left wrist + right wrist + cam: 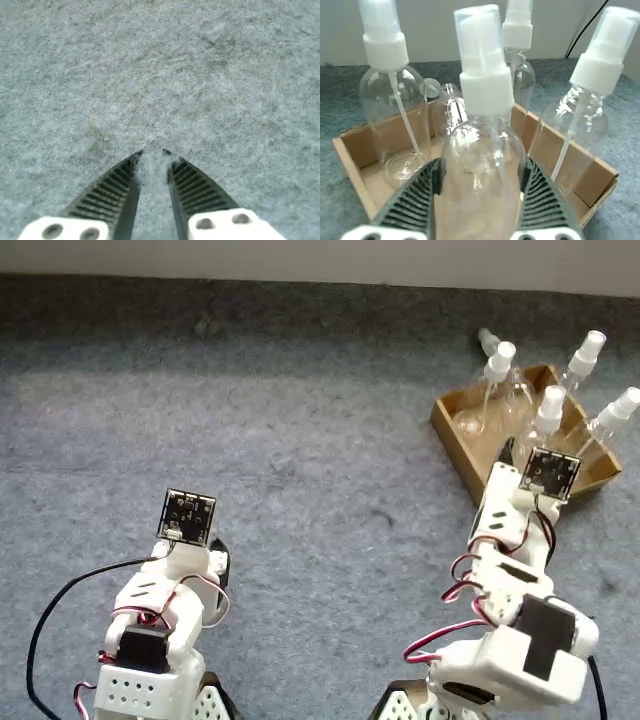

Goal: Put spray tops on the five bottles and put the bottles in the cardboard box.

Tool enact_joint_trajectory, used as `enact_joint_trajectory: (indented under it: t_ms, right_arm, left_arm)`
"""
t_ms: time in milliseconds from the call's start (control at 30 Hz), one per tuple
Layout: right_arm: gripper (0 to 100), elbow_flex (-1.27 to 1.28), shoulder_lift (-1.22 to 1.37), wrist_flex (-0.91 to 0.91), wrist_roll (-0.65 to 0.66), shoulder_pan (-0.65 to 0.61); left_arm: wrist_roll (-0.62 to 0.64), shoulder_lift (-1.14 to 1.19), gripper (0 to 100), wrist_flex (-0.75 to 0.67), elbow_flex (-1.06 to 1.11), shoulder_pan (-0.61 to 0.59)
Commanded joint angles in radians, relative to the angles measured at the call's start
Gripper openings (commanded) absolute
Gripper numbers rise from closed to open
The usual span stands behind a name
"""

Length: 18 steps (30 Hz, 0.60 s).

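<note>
My right gripper [480, 172] is shut on a clear bottle [482, 165] with a white spray top [482, 65], held upright over the near part of the cardboard box [355, 150]. Its base is hidden. Three more bottles with spray tops stand in the box: one [390, 100], one at the back [520, 75] and one [585, 120]. A smaller-looking bottle [449, 107] stands behind; I cannot tell what tops it. In the high view the box [450, 430] is at the far right. My left gripper [152, 155] is shut on nothing, low over the carpet.
Grey carpet [300, 420] covers the table. The left arm [160, 610] sits at the near left, far from the box. A pale wall runs along the far edge. Red, white and black cables hang beside both arms.
</note>
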Motion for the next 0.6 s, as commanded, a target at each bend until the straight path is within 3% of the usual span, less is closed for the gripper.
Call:
enact_joint_trajectory:
  t_ms: [0,233,433,567]
  right_arm:
    - [2.4,-0.105,0.058,-0.031,0.023,0.018]
    - [2.7,-0.183,0.15,-0.031,0.023,0.008]
    - [12.5,-0.182,0.153,-0.031,0.025,0.002]
    - [13.4,-0.179,0.153,-0.03,0.025,0.002]
  left_arm:
    - [-0.009,-0.008,1,-0.021,0.022,0.021]
    - [-0.011,-0.008,1,-0.025,0.022,0.016]
    - [-0.011,-0.008,1,-0.026,0.022,0.016]
    - [-0.011,-0.008,1,-0.026,0.022,0.016]
